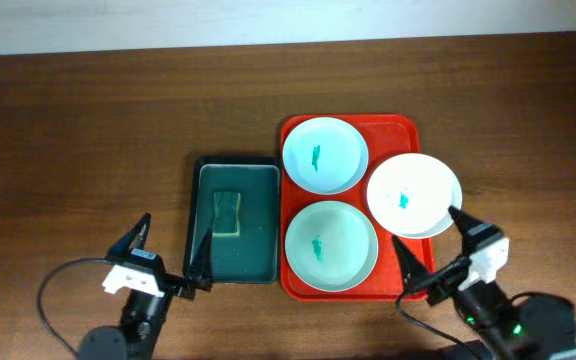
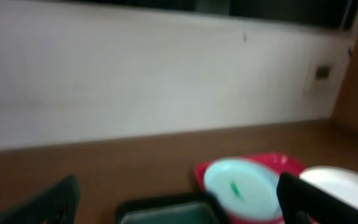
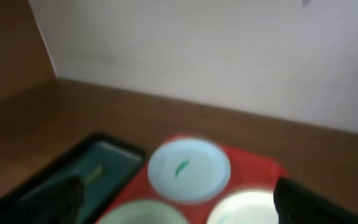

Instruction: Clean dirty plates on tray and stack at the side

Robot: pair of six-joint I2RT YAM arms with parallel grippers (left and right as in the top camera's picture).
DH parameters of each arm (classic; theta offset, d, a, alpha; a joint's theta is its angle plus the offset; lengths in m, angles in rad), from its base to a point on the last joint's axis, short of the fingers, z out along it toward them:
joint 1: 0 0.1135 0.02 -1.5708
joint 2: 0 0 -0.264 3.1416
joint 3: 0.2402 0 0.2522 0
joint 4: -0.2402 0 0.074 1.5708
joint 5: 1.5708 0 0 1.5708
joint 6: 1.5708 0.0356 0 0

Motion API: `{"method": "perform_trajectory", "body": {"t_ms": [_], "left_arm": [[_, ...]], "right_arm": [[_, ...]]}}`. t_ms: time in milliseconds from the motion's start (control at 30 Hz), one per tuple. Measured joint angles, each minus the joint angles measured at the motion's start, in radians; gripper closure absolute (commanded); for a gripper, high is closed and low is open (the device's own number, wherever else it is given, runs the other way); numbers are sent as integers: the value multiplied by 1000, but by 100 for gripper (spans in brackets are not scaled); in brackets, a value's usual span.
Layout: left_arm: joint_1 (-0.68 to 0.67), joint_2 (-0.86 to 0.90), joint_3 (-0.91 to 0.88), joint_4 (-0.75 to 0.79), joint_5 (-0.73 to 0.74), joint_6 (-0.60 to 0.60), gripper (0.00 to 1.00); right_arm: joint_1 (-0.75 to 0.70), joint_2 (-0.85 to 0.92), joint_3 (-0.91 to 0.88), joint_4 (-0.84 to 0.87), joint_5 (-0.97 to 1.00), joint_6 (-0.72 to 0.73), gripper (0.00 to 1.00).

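The red tray (image 1: 404, 127) lies right of centre. Three plates with teal smears are on it: a far plate (image 1: 324, 155), a near plate (image 1: 330, 245), and a whiter right plate (image 1: 413, 194) that overhangs the tray's right rim. My left gripper (image 1: 172, 252) is open and empty at the near left, beside the green tray. My right gripper (image 1: 432, 246) is open and empty, just near the right plate. The left wrist view shows the far plate (image 2: 238, 188) and red tray (image 2: 284, 163). The right wrist view shows the far plate (image 3: 188, 169) on the red tray (image 3: 263, 171).
A dark green tray (image 1: 236, 221) holding a sponge (image 1: 228, 211) sits left of the red tray; it also shows in the right wrist view (image 3: 86, 171). The wooden table (image 1: 78, 140) runs back to a pale wall (image 1: 268, 15).
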Motion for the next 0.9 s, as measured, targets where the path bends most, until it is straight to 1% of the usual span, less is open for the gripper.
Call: {"method": "perform_trajectory", "body": {"t_ms": [33, 67, 100, 133, 167, 233, 267, 300, 333, 400, 500, 600, 633, 667, 700, 733, 767, 800, 833, 867, 900], "left_arm": [[0, 73, 119, -95, 18, 0, 0], [0, 125, 198, -158, 22, 0, 1], [0, 186, 281, -241, 29, 0, 0], [0, 287, 383, -320, 37, 0, 1], [0, 375, 462, -393, 46, -1, 1], [1, 580, 633, -571, 81, 0, 1], [1, 673, 706, -654, 93, 0, 1], [1, 700, 725, -672, 96, 0, 0], [1, 777, 776, -732, 101, 0, 1], [1, 900, 814, -753, 121, 0, 1], [-11, 1032, 817, -787, 136, -1, 1], [-74, 1195, 820, -834, 126, -1, 1], [-93, 1242, 820, -834, 122, -1, 32], [-121, 1310, 821, -831, 118, 0, 51], [-153, 1411, 821, -830, 97, 4, 51], [-163, 1451, 822, -830, 60, -16, 51], [-168, 1491, 823, -824, 8, -53, 50], [-172, 1570, 824, -811, -95, -122, 50], [-171, 1621, 822, -787, -144, -159, 50], [-171, 1651, 822, -753, -164, -177, 52], [-171, 1693, 823, -700, -170, -196, 56]], "right_arm": [[0, 95, 103, -83, 0, 4, 2], [0, 189, 201, -194, 2, 8, 2], [0, 258, 276, -268, 1, 7, 2], [-1, 376, 399, -350, 1, 9, 2], [-1, 475, 501, -384, 1, 9, 2], [-1, 610, 625, -471, -24, 9, 2], [-1, 653, 644, -498, -38, 10, 1], [-1, 684, 649, -517, -49, 12, 2], [-1, 708, 651, -535, -56, 17, 2], [-1, 787, 655, -593, -67, 58, 2], [-1, 908, 657, -660, -71, 97, 3], [-1, 932, 657, -715, -71, 131, 5], [-1, 921, 657, -725, -69, 145, 5], [-1, 896, 657, -729, -61, 166, 5], [-1, 853, 657, -735, -58, 185, 5], [-1, 835, 657, -746, -58, 190, 5], [-1, 816, 657, -764, -54, 193, 5], [-1, 801, 658, -780, -53, 195, 6], [-1, 800, 658, -795, -51, 196, 6], [-1, 803, 658, -808, -51, 198, 6], [-1, 806, 658, -816, -50, 200, 7]]}}
